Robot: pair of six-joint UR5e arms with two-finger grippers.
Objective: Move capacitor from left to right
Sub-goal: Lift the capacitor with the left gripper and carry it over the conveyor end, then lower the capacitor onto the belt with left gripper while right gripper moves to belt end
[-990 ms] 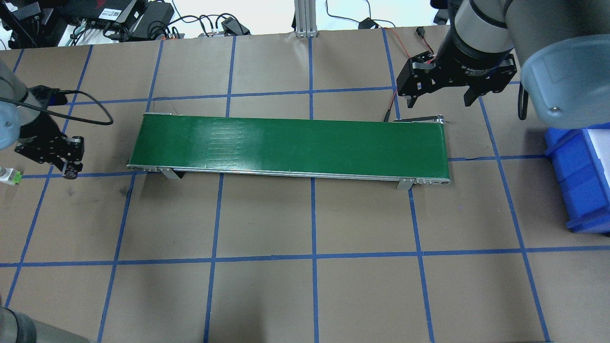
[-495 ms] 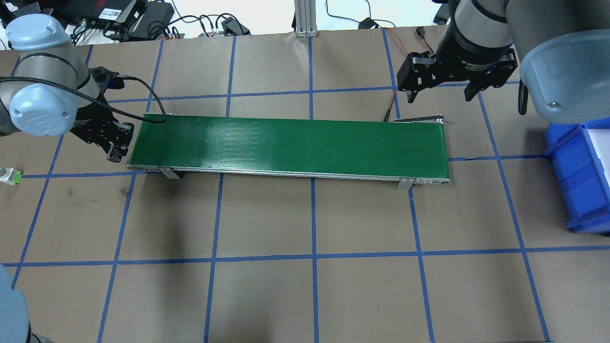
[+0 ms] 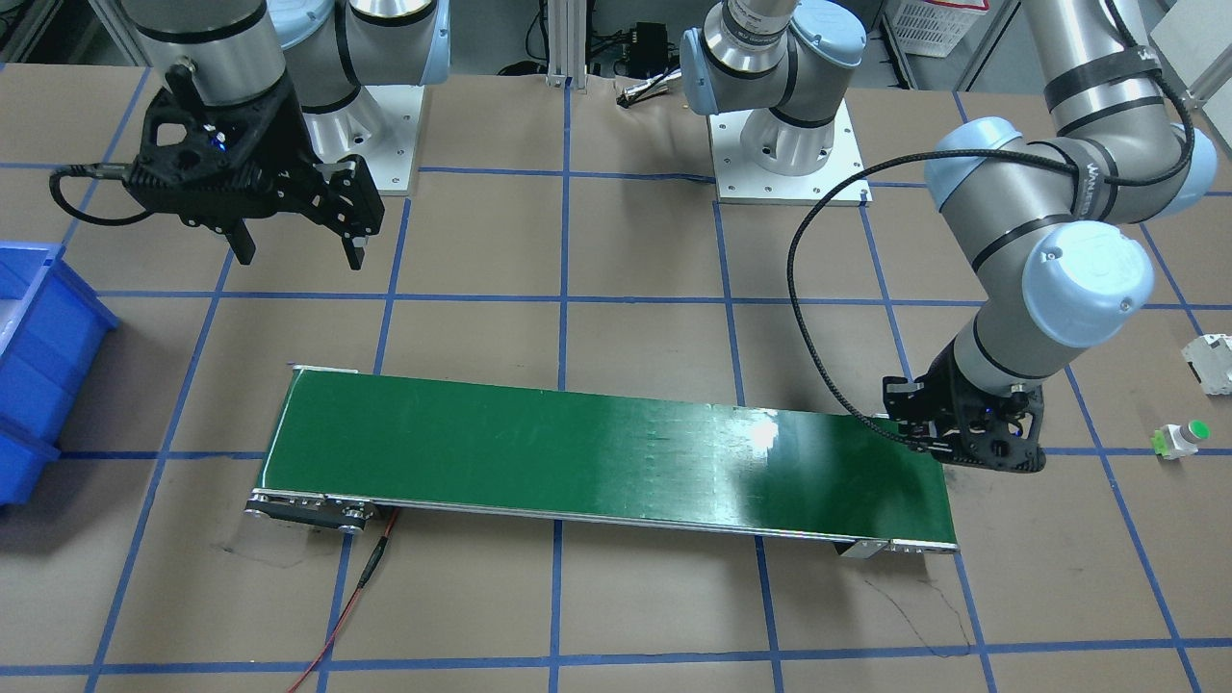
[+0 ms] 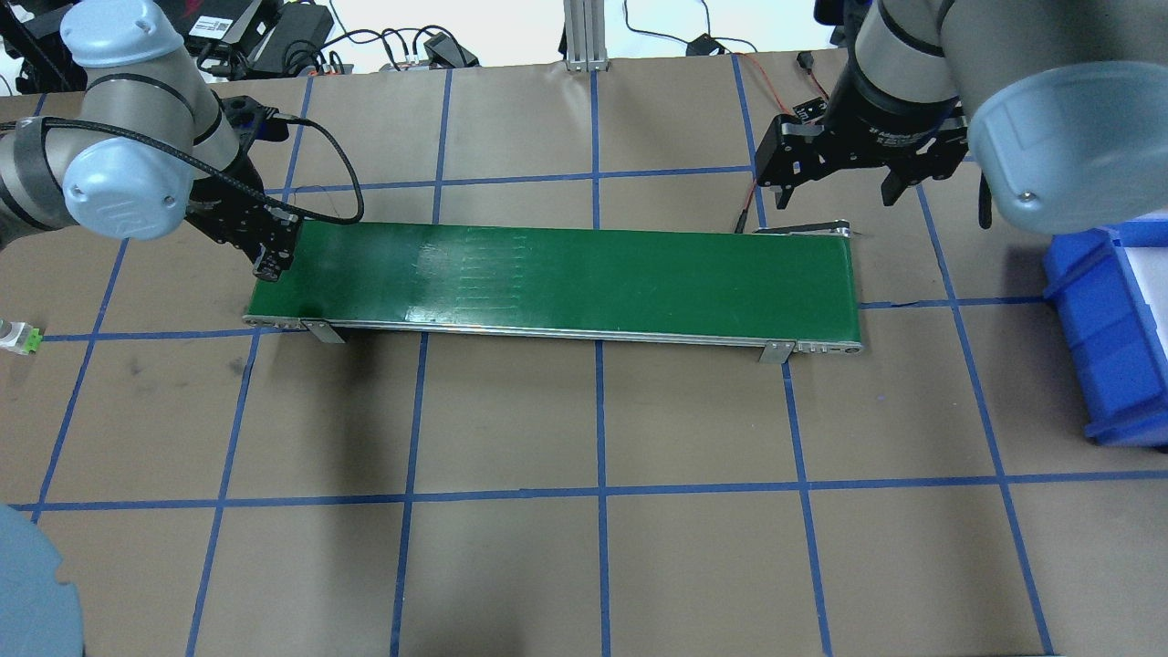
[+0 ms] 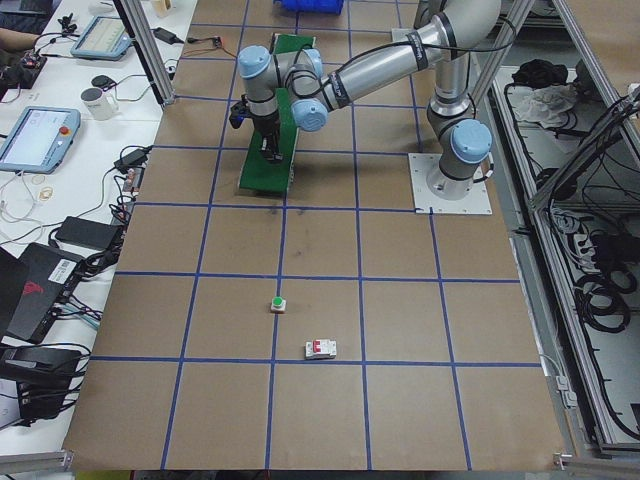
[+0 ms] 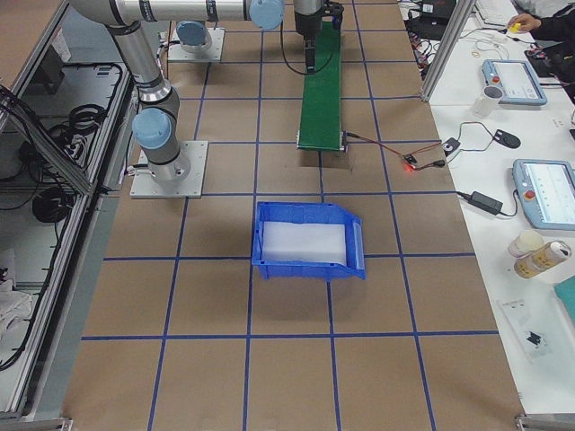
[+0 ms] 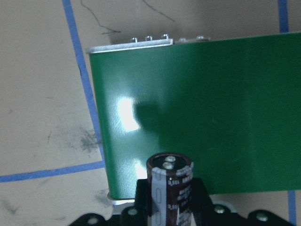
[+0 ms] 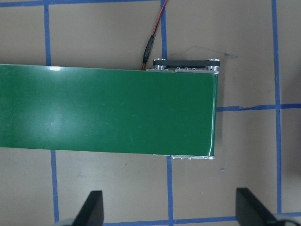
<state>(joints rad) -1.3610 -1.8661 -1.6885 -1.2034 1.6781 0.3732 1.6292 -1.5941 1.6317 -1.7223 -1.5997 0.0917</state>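
The capacitor (image 7: 170, 186), a stubby dark cylinder with a pale stripe and silvery terminals, stands upright between the fingers of my left gripper (image 7: 170, 207). The left gripper (image 4: 269, 260) is shut on it and hovers over the left end of the green belt (image 4: 584, 274). In the front-facing view the left gripper (image 3: 982, 452) is at the belt's (image 3: 597, 462) right end. My right gripper (image 4: 837, 193) is open and empty, above the belt's right end (image 8: 188, 108). Its open fingers (image 8: 91, 209) frame the bottom of its wrist view.
A blue bin (image 4: 1113, 338) stands on the table to the right of the belt. A white button with a green cap (image 3: 1179, 440) and a white boxy block (image 3: 1215, 361) lie on the table to the left of the belt. A red wire (image 3: 356, 597) runs from the belt's motor end.
My left arm has swung from near the white button to the right, and its gripper now sits over the belt's left end. The right gripper has barely shifted.
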